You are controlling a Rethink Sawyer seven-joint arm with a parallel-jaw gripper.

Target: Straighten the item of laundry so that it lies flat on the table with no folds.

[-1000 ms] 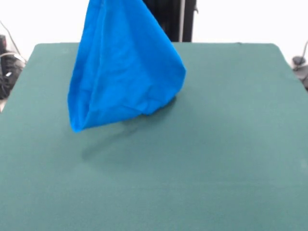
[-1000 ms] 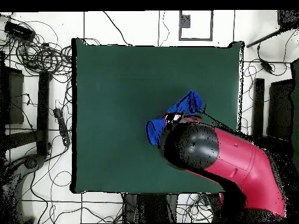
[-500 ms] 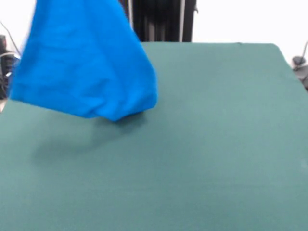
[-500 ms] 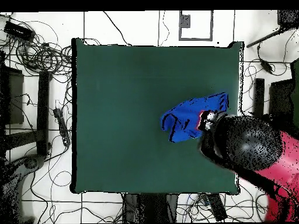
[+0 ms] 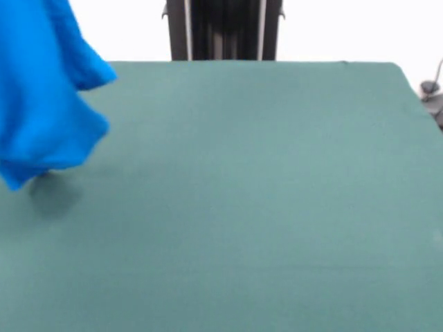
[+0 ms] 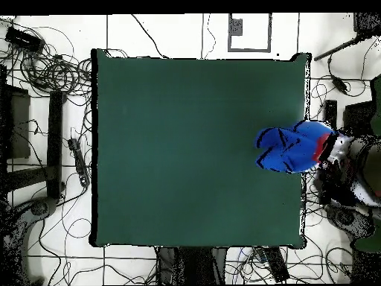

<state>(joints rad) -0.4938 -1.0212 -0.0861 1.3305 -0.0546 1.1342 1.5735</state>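
The item of laundry, a bright blue shirt, hangs bunched in the air at the left edge of the front view. Its lowest tip swings just above the table and casts a small shadow there. Only plain blue cloth shows, with no print. From overhead, the item of laundry spreads over the table's right edge. My gripper is at the shirt's outer end beyond that edge, shut on the cloth, with its fingers hidden under the arm. The front view does not show the gripper.
Dark green felt covers the whole table. Cables and dark stands lie on the floor around it. The robot's black pedestal rises behind the far edge.
The arm has swung sideways off the table's side, carrying the shirt with it. The shirt has gone from over the table's middle part to its edge, still hanging.
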